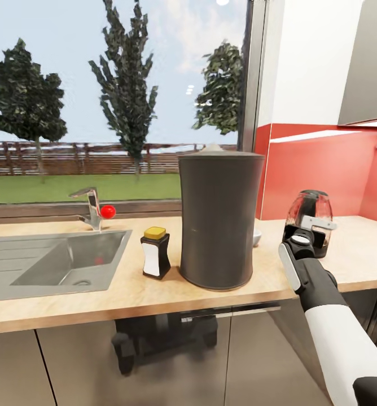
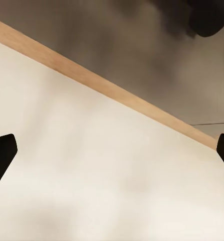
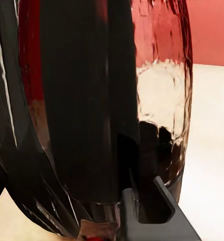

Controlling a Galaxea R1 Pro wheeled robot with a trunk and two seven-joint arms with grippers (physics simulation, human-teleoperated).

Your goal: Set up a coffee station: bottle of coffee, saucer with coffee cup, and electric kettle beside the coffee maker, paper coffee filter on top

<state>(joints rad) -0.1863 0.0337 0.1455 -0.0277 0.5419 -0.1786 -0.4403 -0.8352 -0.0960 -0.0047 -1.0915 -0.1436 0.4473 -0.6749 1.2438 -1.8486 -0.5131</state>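
Head view | right hand [image 1: 308, 234] clamps electric kettle [image 1: 311, 217] | counter edge [image 1: 154, 313] near | left hand [image 2: 112, 155] spread

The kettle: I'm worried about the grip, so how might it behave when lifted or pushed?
The kettle has a clear, glassy body, so probably slippery and breakable. It is tall on a narrow dark base, so a push high up may tip it. The right gripper is close against it.

Coffee maker [image 1: 221, 219]: tall dark grey cylinder, upright on the wooden countertop [image 1: 154, 293], a pale paper coffee filter [image 1: 211, 149] peaking above its top rim. Bottle of coffee [image 1: 155, 253]: dark, yellow cap, white label, upright just beside the maker on the sink side. Electric kettle [image 1: 311, 222]: clear glass body, black base and handle, upright on the countertop, apart from the maker on its other side; glass wall seen close up in the right wrist view [image 3: 162, 90].
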